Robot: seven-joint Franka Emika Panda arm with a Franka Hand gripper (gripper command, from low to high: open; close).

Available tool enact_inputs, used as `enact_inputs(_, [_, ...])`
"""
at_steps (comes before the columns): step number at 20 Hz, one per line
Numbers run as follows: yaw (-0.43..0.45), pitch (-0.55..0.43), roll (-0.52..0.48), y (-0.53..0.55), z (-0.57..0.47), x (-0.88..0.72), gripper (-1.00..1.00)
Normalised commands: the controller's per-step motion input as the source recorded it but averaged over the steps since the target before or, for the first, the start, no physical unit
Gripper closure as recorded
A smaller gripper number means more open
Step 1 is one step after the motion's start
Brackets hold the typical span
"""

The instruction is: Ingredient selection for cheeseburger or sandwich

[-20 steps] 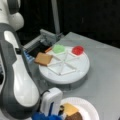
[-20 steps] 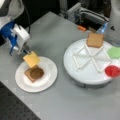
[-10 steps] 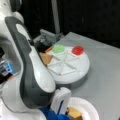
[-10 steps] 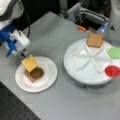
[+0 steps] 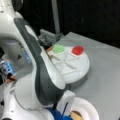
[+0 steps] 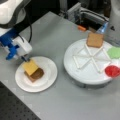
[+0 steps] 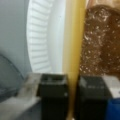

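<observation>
Pinching the edge of the yellow cheese square [image 6: 30, 67], the claw [image 6: 25, 59] hangs over the rim of the white plate [image 6: 47, 80]; in the wrist view its 2 dark fingers [image 7: 53, 96] sit pressed on either side of the thin yellow slice [image 7: 72, 50]. Just below the claw, the cheese lies tilted over the brown patty [image 6: 37, 74], which appears to rest on 1 toast square, so the stack looks roughly half built. Well to the claw's right in a front view, the sectioned tray [image 6: 82, 72] carries 1 more toast square [image 6: 95, 40], the green lettuce piece [image 6: 115, 52] and the red disc [image 6: 112, 71]. No readable brand, label or writing shows anywhere.
</observation>
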Motion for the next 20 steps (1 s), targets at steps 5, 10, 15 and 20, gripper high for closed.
enact_inputs(5, [-0.042, 0.011, -0.317, 0.19, -0.1, -0.15, 1.0])
enact_inputs(10, [-0.021, -0.019, -0.303, 0.22, -0.04, -0.18, 1.0])
enact_inputs(15, [-0.011, -0.04, -0.3, 0.23, -0.01, -0.2, 1.0])
enact_inputs(20, [-0.011, -0.051, -0.302, 0.23, -0.02, -0.21, 1.0])
